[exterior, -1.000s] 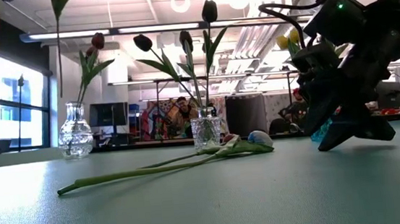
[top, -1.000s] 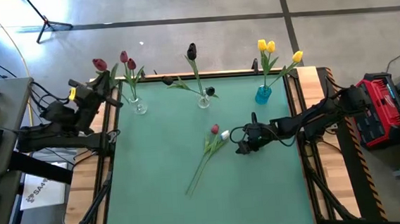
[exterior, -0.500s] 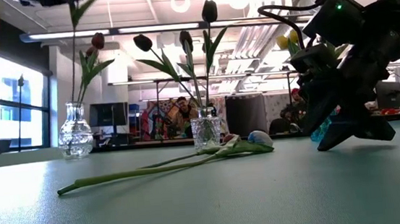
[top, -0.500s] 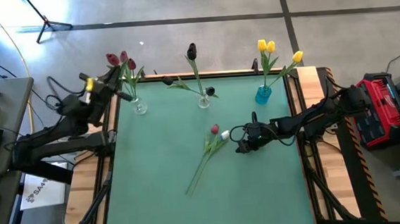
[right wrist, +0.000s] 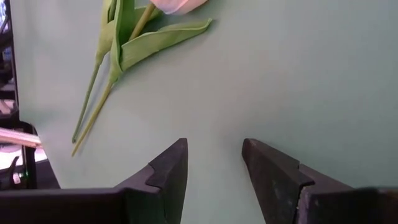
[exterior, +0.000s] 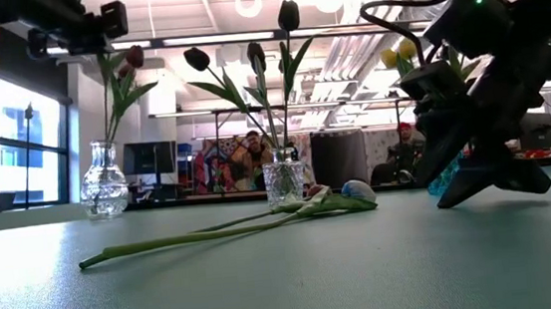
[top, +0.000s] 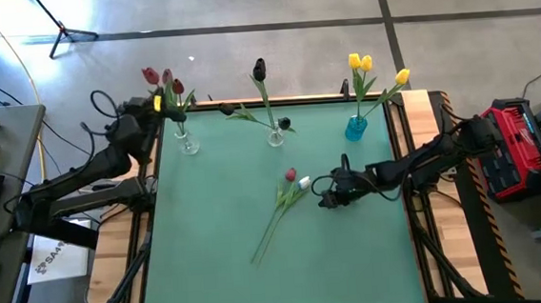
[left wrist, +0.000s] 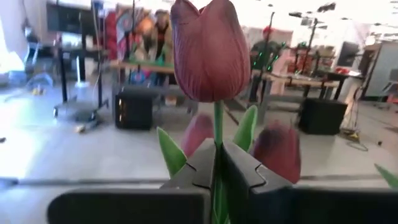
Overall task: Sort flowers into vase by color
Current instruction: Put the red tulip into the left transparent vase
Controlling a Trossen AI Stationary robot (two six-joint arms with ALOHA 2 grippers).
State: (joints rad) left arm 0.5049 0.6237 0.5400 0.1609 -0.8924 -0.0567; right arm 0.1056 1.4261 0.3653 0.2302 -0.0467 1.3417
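My left gripper [top: 159, 104] is shut on a dark red tulip [left wrist: 209, 50] above the clear left vase [top: 189, 146], which holds two more red tulips [top: 178, 86]. The held stem [exterior: 106, 99] hangs down to that vase's mouth; I cannot tell whether its end is inside. My right gripper [top: 326, 197] stands open low over the mat, beside a pink-headed flower [top: 290, 175] and a white-headed flower [top: 303, 182] that lie flat, with nothing between its fingers [right wrist: 168, 168]. My left gripper pinches the tulip's stem just under the head [left wrist: 217, 134] between its two fingers. The fingers are level and lie across the stem. The tulip stands upright, head above the fingers, stem hanging below them and clear of the table.
A clear middle vase [top: 275, 138] holds black tulips, and a blue vase [top: 356, 126] at the far right holds yellow ones. The two lying stems run toward the near left [top: 259, 255]. The green mat [top: 218, 222] is bare at the near side.
My left gripper has carried the red tulip from beyond the table's left edge toward the left vase, sinking a little and turning. The hanging stem has swung from beside the vase to over its mouth.
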